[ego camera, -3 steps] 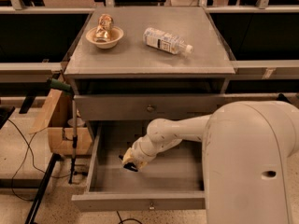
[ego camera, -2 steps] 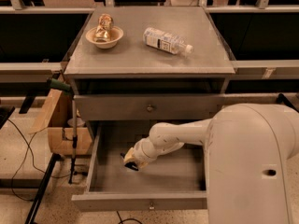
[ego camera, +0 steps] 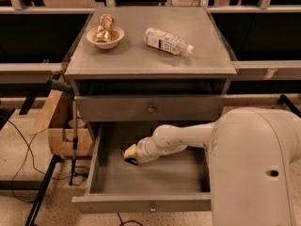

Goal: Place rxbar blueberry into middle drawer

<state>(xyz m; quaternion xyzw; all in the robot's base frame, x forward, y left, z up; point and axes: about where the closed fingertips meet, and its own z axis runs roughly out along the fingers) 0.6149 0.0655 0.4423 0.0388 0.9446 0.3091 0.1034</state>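
Camera view of one arm reaching into the open middle drawer point(ego camera: 141, 202). Compared with the frames of a second earlier, the gripper point(ego camera: 130, 155) has shifted only slightly, toward 12 o'clock. It stays low over the tray floor, at about 9 o'clock from the tray's centre, and the forearm point(ego camera: 188, 134) enters from 3 o'clock. So small a shift suggests that the carry is over and the placing step is at or near release. The dark sliver at the gripper's tip, at about 6 o'clock from it, is the gripper's own black finger; the rxbar blueberry cannot be made out. It is probably just beneath the tip and already inside the drawer walls; whether it rests on the floor is unclear. The gripper is opening and no longer clamped on the packet. On the cabinet top point(ego camera: 141, 62), at 12 o'clock from the drawer, the water bottle point(ego camera: 168, 41) and the bowl point(ego camera: 117, 35) holding the gold foil packet point(ego camera: 104, 25) lie well apart from the action.
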